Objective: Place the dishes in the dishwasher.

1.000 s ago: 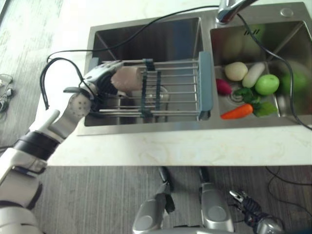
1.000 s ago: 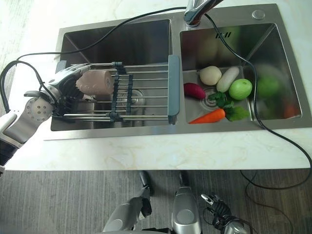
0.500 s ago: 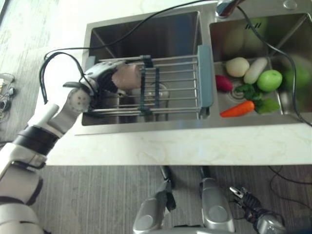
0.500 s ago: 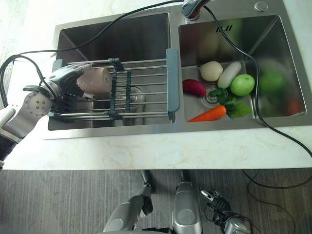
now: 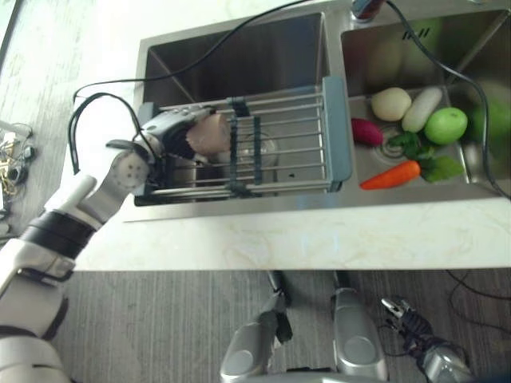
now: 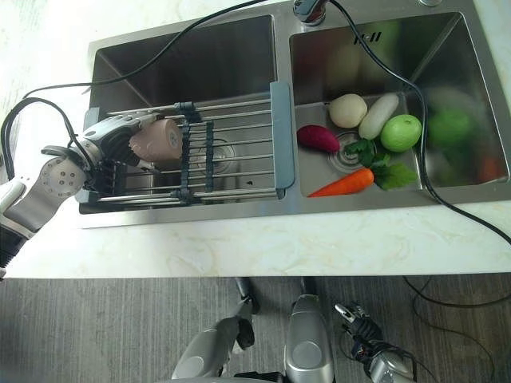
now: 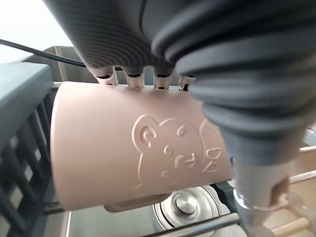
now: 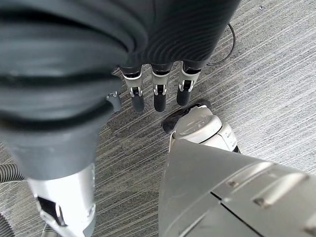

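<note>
Left hand [image 6: 120, 140] open round a pink cup [image 7: 133, 143], cup lying on its side over the left end of the wire rack [image 6: 239, 152] across the left sink basin [image 6: 192, 64], right hand [image 8: 155, 91] hung slack-fingered over the floor, vegetables [image 6: 367, 144] lay in the right basin.

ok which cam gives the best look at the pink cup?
The left wrist view: the pink cup is seen up close, lying on its side with an embossed bear, the left hand open round it. Both eye views show it small over the left basin, on the rack. The right wrist view points at the floor.
</note>
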You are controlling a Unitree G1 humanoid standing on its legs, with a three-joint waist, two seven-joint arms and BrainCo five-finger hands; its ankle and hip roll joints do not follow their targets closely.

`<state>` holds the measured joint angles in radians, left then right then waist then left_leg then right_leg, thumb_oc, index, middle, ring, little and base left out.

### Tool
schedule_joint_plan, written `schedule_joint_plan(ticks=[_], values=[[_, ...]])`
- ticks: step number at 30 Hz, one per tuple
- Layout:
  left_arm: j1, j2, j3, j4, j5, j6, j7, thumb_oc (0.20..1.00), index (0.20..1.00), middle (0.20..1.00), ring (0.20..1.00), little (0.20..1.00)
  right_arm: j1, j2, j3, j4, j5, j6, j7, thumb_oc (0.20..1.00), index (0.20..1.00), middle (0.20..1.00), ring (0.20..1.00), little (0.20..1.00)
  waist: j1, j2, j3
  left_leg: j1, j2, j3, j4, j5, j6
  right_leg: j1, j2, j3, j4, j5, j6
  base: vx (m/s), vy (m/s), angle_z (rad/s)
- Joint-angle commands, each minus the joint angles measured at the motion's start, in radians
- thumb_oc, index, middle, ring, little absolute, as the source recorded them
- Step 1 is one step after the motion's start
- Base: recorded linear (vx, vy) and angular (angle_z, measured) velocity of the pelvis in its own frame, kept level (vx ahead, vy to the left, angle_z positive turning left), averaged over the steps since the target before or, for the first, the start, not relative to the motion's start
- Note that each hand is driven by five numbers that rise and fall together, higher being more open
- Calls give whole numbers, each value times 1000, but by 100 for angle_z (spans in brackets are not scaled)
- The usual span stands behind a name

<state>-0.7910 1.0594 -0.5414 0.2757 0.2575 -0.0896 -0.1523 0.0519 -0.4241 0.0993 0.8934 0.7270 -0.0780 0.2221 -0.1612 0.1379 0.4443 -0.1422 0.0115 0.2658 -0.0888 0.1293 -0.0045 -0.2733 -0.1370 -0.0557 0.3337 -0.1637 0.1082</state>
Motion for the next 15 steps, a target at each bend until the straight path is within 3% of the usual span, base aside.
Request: schedule_joint_plan(ticks=[1,7,8,10,15], values=[[46,17,8,-12,28,5,-42,1000,1000,1000,1000,1000,12,-21,-32,-19,15,-18,0,1000,1000,1000,1000,1000,-16,-30,-7,-64,18,-27,267,-226,-44,-3,-73,-46,-200,163,64,0,0,0],[42,18,2,17,40,51,-21,1000,1000,1000,1000,1000,12,-21,-31,-25,13,-20,-5,1000,1000,1000,1000,1000,-18,-29,-5,-66,20,-21,264,-225,-44,-9,-75,-46,-199,163,66,0,0,0],[48,14,5,17,44,118,-78,1000,1000,1000,1000,1000,10,-20,-31,-29,12,-17,-11,1000,1000,1000,1000,1000,-16,-28,-4,-69,19,-23,267,-226,-44,-12,-75,-47,-196,163,65,0,0,0],[71,1,7,34,51,185,-116,1000,1000,1000,1000,1000,6,-19,-32,-32,11,-15,-15,1000,1000,1000,1000,1000,-16,-28,-2,-71,19,-27,271,-227,-44,-13,-77,-47,-194,164,66,0,0,0],[67,-13,-10,133,57,226,-82,1000,1000,1000,1000,1000,-5,-28,-23,-50,11,-17,-13,1000,1000,1000,1000,1000,-25,-32,3,-75,24,-19,268,-225,-42,-24,-74,-40,-192,164,67,-3,3,-1]])
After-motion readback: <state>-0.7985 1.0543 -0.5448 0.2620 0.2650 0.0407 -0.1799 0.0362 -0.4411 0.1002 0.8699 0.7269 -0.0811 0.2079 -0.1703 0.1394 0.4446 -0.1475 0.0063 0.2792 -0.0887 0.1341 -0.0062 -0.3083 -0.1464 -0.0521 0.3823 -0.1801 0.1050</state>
